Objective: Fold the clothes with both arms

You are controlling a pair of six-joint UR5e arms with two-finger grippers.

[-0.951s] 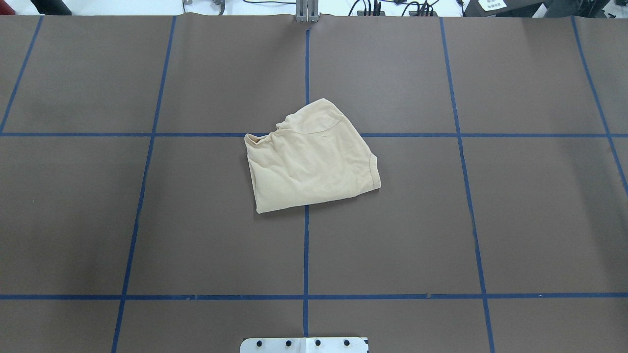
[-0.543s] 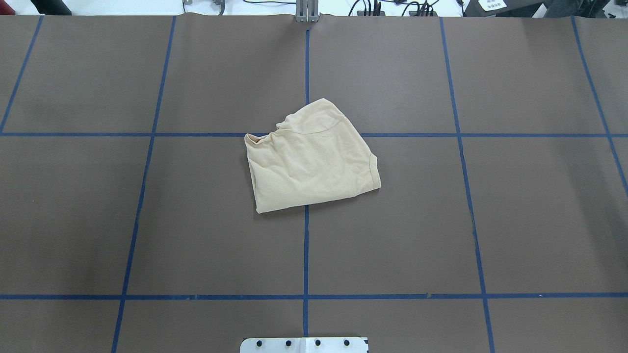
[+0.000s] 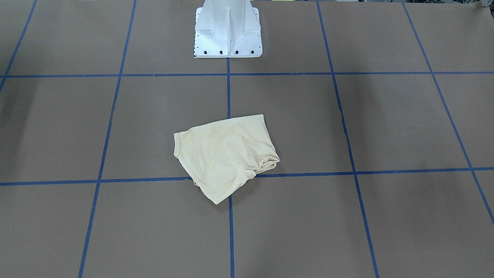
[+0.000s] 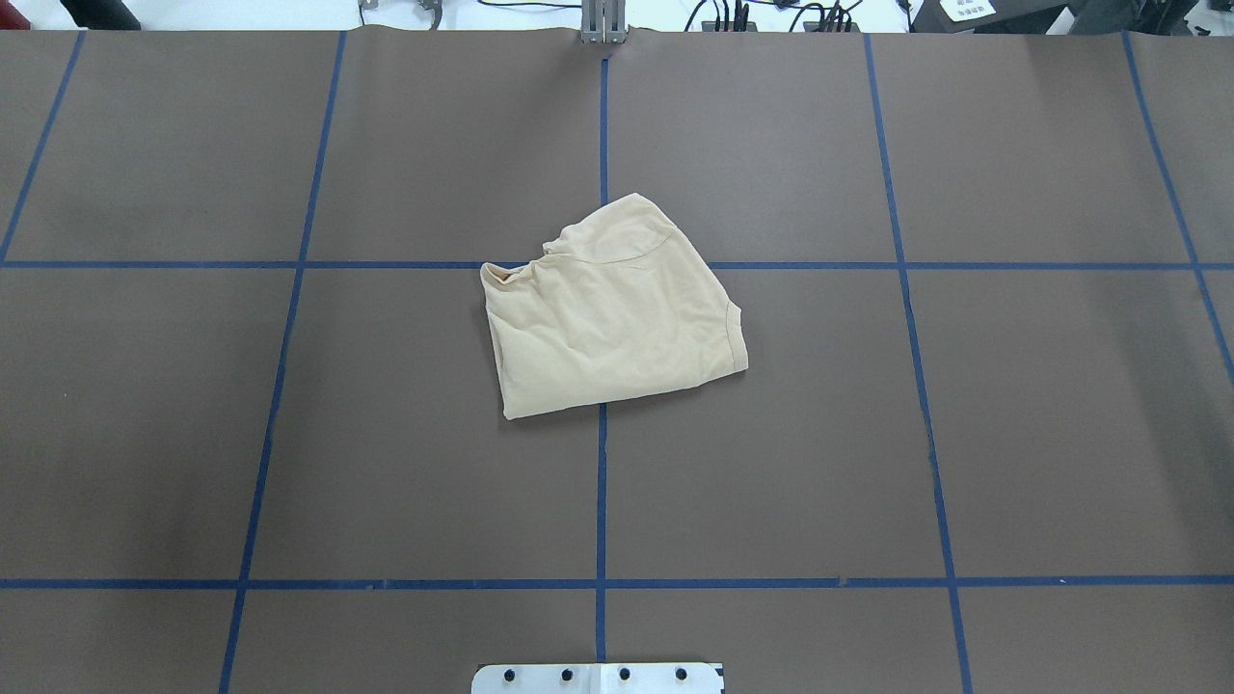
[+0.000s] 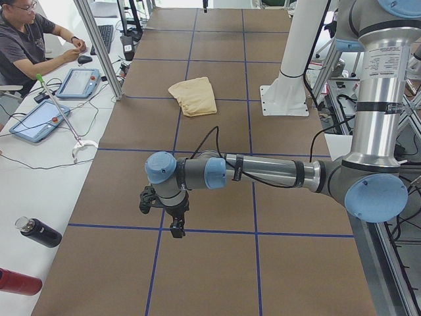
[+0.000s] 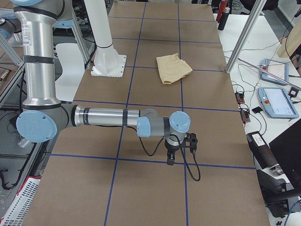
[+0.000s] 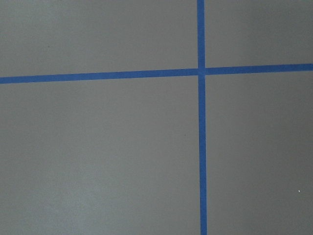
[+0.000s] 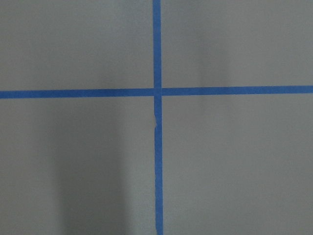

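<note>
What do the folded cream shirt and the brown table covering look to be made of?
Cream shirt: thin, soft knit, probably cotton jersey, with a matte finish. It lies limp with fine wrinkles and stitched hems. Brown table covering: a smooth matte sheet, perhaps paper or vinyl, showing no glare. Blue grid lines: they look like adhesive tape.

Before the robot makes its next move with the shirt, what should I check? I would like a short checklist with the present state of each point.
1. The shirt lies on the table, near its middle: ok.
2. The shirt is free of both hands: ok. The left hand and the right hand are over the table's two ends, far from it.
3. Hands open for a grasp: cannot tell.
4. Fold neat: not ok. There is a bunched corner and the edges are slanted.
5. Shirt seen by the wrist cameras: not ok. They show only blue tape on the table.
</note>
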